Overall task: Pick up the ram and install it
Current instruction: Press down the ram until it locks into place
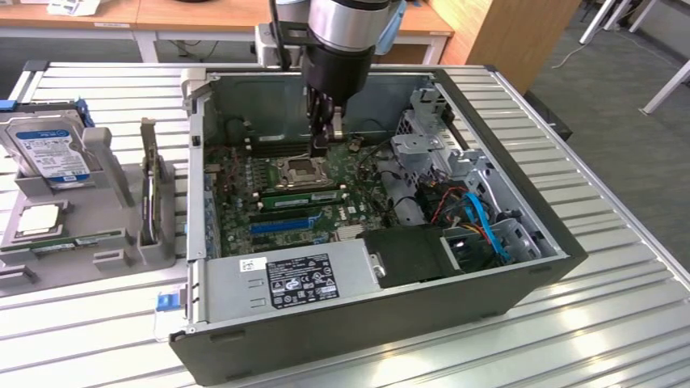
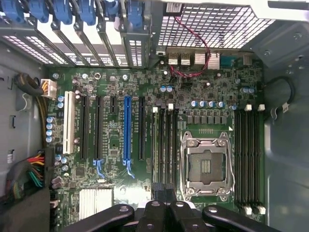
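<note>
Hand (image 1: pixel 328 139) is closed, empty, low inside the open computer case (image 1: pixel 518 202), above the motherboard (image 2: pixel 116 159) near the processor socket (image 2: pixel 206 165). Ram (image 1: pixel 300 196), a green stick, sits in a slot just beside the socket, near the blue slot (image 2: pixel 126 129).

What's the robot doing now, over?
Fingers shut, nothing visibly held, low over the motherboard. Green ram looks seated in a slot beside the CPU socket. Nothing blocking, over.
</note>
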`<action>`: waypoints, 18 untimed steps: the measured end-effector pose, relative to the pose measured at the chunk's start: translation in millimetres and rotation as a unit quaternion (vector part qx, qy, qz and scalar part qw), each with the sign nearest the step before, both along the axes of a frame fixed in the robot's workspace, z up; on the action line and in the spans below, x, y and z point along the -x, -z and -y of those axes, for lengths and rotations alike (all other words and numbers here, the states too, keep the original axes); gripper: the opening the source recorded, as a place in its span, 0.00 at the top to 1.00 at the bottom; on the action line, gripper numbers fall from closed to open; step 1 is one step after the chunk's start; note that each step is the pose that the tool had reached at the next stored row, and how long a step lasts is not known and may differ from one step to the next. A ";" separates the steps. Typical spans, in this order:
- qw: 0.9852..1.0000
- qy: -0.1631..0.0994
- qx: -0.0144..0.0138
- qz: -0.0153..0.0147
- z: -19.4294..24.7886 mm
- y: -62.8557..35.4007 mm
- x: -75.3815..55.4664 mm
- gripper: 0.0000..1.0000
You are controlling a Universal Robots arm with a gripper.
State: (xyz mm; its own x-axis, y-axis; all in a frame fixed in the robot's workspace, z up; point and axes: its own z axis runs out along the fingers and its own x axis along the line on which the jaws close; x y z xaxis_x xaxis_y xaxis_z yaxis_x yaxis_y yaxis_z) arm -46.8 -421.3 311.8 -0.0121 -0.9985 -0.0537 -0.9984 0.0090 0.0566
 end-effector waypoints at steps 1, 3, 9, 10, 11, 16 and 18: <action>1.000 0.000 0.000 0.000 0.0 -1.4 0.0 0.90; 1.000 0.000 0.000 0.000 0.0 -4.0 0.0 0.90; 1.000 0.000 0.000 0.000 0.0 -10.7 0.0 0.90; 1.000 0.000 0.000 0.000 0.0 -11.5 0.0 0.90; 1.000 0.000 0.000 0.000 0.0 -11.6 0.0 0.90; 1.000 0.000 0.000 0.000 0.0 -12.4 0.0 0.90; 1.000 0.000 0.000 0.000 0.0 -12.4 0.0 0.90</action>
